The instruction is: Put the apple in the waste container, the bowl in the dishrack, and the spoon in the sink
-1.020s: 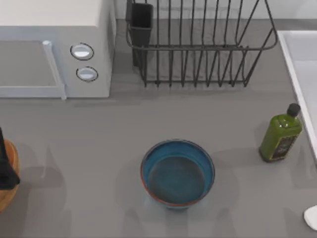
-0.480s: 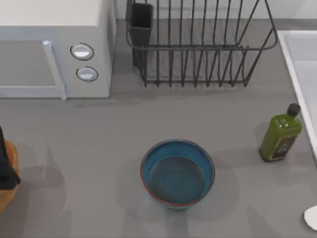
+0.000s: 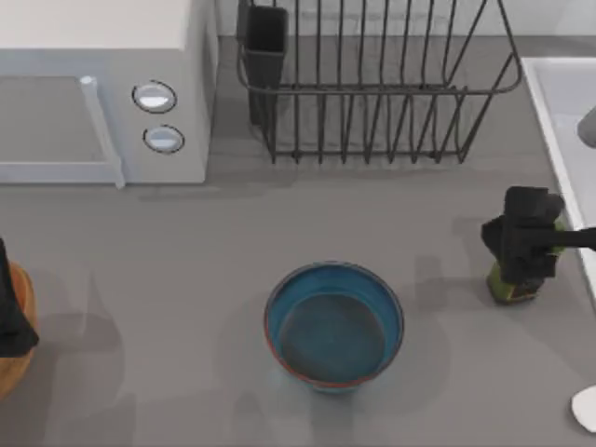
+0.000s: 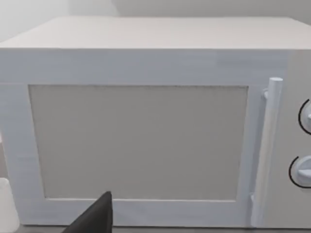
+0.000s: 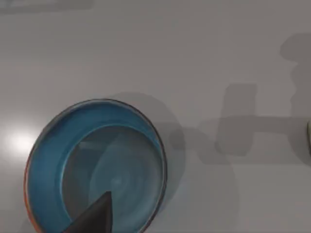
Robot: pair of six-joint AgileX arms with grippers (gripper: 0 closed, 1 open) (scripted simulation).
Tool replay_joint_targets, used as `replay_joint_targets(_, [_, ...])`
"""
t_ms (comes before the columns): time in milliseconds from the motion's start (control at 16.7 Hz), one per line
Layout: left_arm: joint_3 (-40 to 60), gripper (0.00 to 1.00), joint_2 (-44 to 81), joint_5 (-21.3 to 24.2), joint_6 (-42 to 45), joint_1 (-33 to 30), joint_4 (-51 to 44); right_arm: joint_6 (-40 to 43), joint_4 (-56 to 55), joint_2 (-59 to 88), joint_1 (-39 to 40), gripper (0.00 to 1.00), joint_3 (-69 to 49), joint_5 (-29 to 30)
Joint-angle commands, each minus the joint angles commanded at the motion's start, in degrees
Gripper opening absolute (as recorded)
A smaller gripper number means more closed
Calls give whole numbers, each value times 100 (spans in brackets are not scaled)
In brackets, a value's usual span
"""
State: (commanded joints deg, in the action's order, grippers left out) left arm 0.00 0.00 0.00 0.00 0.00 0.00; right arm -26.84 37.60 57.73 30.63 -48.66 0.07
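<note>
From above, my right gripper (image 3: 527,244) hovers over a green bottle (image 3: 510,285), right of the blue bowl (image 3: 333,323). Left wrist faces the microwave (image 4: 146,126). Right wrist frames the bowl; finger spread unclear. Next, I judge: grasp its rim.

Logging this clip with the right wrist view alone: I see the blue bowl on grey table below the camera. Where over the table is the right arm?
Observer: In the top view the right end effector hangs over a green bottle near the table's right side, with the bowl to its left.
Operator: Where is the dishrack from the bowl?
Observer: The dishrack stands at the back of the table, beyond the bowl, next to a white microwave.
Operator: And the left arm?
Observer: The left end effector is at the table's left edge, over the waste container.
</note>
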Motion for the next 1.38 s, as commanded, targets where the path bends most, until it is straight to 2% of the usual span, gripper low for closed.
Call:
replay_joint_targets(300, [0,100,0,0,0,0,0,-877,1795,2784,707,100,-2116,-34])
replay_joint_targets(660, [0,100,0,0,0,0,0,-1325,3153,4810,914,100,-3894,-14])
replay_joint_targets(1140, [0,100,0,0,0,0,0,-1371,3347,5132,891,100,-4155,-3])
replay_joint_targets(1380, [0,100,0,0,0,0,0,-1372,2695,5318,906,100,-3666,1])
